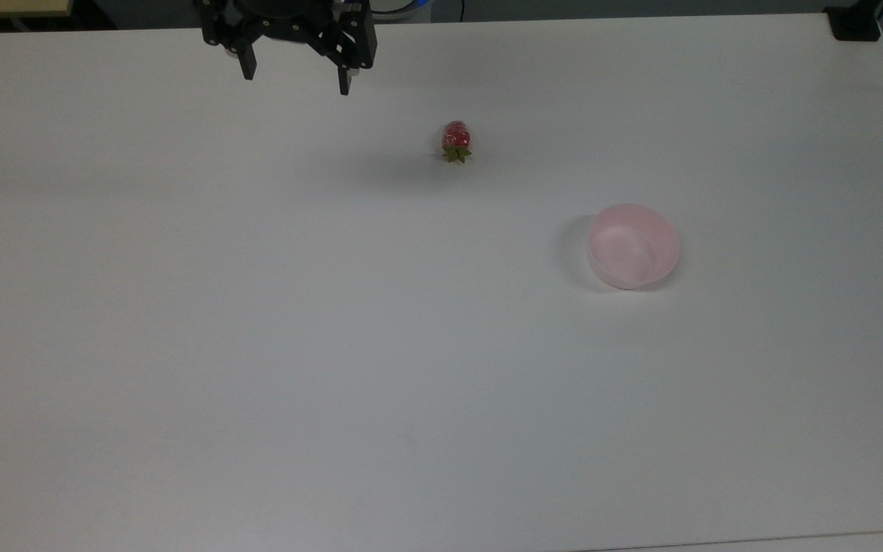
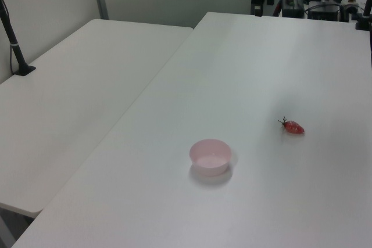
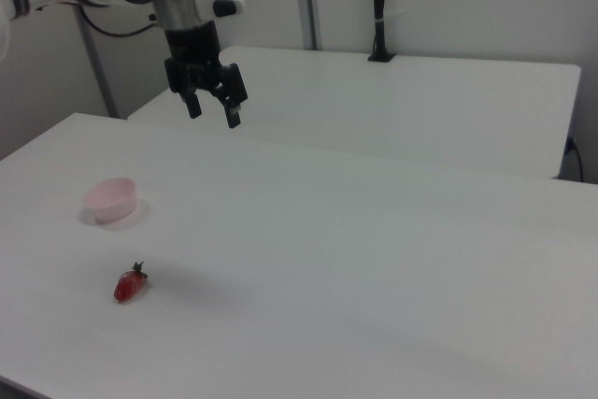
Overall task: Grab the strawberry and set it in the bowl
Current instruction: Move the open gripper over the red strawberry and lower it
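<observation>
Claw [image 1: 296, 83] hangs high above the counter [image 1: 257, 345], fingers spread wide, holding and touching nothing. Strawberry [image 1: 456, 141] lies on its side on the counter, well apart from the claw, off to its right and lower in the top view, leafy cap toward the top view's bottom. Bowl [image 1: 633, 245] sits upright and empty, farther out the same way, beyond the berry.

Judgement: reach not yet begun. Best to centre over the berry, come straight down, and close across its narrow red body, not the cap. Glossy skin may slip; grip gently.
</observation>
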